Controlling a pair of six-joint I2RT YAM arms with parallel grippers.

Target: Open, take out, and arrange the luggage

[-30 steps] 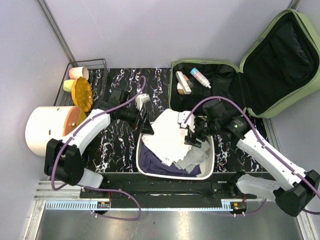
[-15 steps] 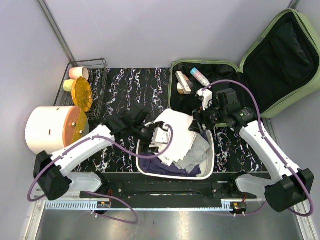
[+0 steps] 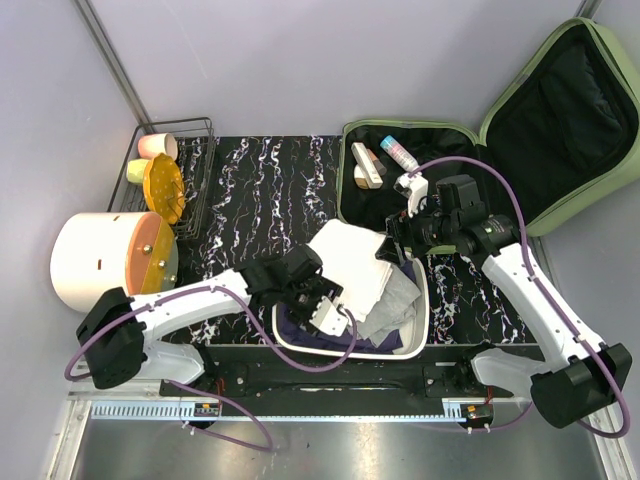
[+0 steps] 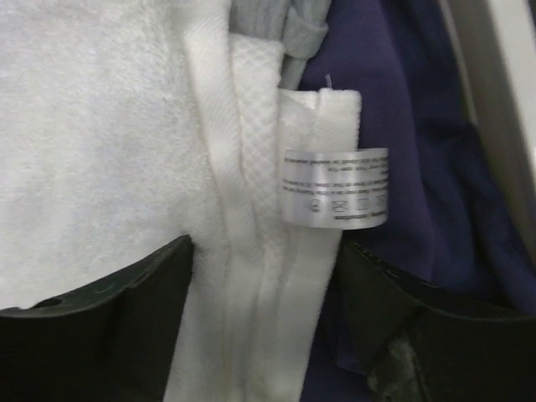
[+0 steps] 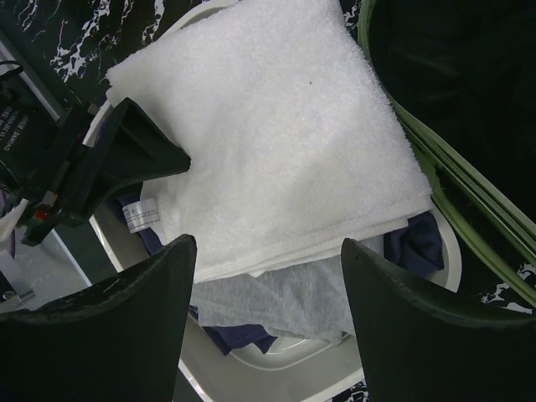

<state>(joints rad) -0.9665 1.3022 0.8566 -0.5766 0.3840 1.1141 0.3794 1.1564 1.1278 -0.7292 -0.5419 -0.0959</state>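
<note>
The olive-green luggage lies open at the back right, its lid against the wall. A folded white towel lies on top of grey and navy clothes in the white bin. My left gripper is down in the bin, open, its jaws on either side of the towel's folded edge by the label. My right gripper is open and empty, and hovers over the bin's far right corner. In the right wrist view the right gripper is above the towel and the grey cloth.
A tube and a small box lie in the luggage's base. A wire rack with cups and an orange plate stands at the back left. A white round container stands at the left. The luggage's green rim runs close to the bin.
My left gripper has swung from the bin's far left corner down into the bin, onto the towel's near edge. My right gripper drew back from the bin's middle toward the luggage.
</note>
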